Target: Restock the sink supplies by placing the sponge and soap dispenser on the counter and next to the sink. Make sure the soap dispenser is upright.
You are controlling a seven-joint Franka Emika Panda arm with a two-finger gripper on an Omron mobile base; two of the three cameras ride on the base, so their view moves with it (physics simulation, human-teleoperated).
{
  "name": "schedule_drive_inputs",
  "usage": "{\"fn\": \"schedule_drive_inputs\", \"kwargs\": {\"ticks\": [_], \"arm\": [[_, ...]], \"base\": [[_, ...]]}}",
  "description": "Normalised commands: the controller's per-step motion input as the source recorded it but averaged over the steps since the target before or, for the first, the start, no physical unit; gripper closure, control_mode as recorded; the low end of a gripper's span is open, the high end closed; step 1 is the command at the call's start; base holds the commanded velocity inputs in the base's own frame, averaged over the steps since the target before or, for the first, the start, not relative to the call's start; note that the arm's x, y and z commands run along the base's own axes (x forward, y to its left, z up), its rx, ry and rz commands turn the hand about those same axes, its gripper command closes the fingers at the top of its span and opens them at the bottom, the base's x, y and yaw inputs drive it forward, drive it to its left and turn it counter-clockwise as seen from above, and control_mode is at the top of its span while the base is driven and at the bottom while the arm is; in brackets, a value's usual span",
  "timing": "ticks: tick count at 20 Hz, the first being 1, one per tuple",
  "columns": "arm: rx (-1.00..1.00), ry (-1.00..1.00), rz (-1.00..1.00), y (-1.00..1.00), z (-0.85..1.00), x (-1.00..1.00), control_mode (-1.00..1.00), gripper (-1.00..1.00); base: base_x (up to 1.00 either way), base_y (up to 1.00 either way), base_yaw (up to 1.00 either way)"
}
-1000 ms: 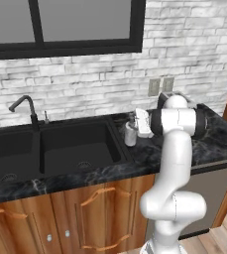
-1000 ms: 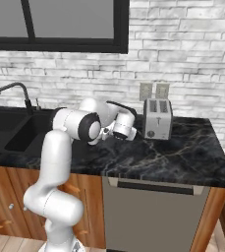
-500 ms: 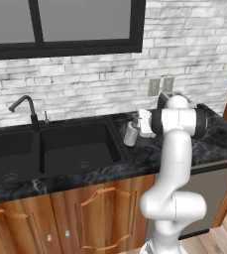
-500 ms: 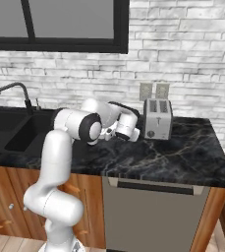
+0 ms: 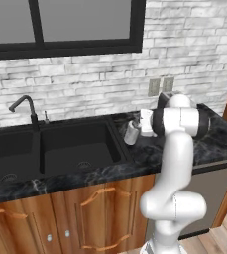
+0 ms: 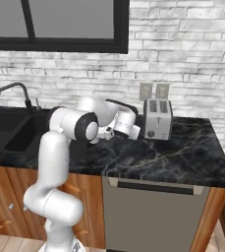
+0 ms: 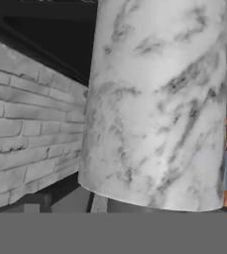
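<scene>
The soap dispenser (image 5: 131,132) stands on the counter (image 5: 149,151) just beside the sink (image 5: 55,149), at the basin's 3 o'clock corner, leaning slightly rather than dead upright. In the hand view its pale marbled body (image 7: 154,104) looms very close, with white brick wall (image 7: 26,119) at its 9 o'clock. The gripper (image 5: 143,122) sits at the bottle's 3 o'clock, right up against it; its jaws are closed on the bottle, though the fingertips themselves are hard to make out. The faucet (image 5: 27,108) rises at the sink's 11 o'clock. In the right base view, a toaster (image 6: 157,118) stands on the counter at the arm's 3 o'clock, below two wall outlets (image 6: 153,91).
</scene>
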Motion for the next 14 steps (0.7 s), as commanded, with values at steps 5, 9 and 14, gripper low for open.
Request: {"fn": "schedule_drive_inputs", "kwargs": {"ticks": [5, 9, 14], "arm": [[-0.17, 0.02, -0.13, 0.36, -0.18, 0.0, -1.0, -1.0], [-0.17, 0.05, -0.08, 0.15, -0.22, 0.1, -1.0, -1.0], [-0.06, 0.05, -0.01, -0.21, -0.17, 0.07, -1.0, -1.0]], "base": [[0.0, 0.0, 0.0], [0.0, 0.0, 0.0], [0.0, 0.0, 0.0]]}}
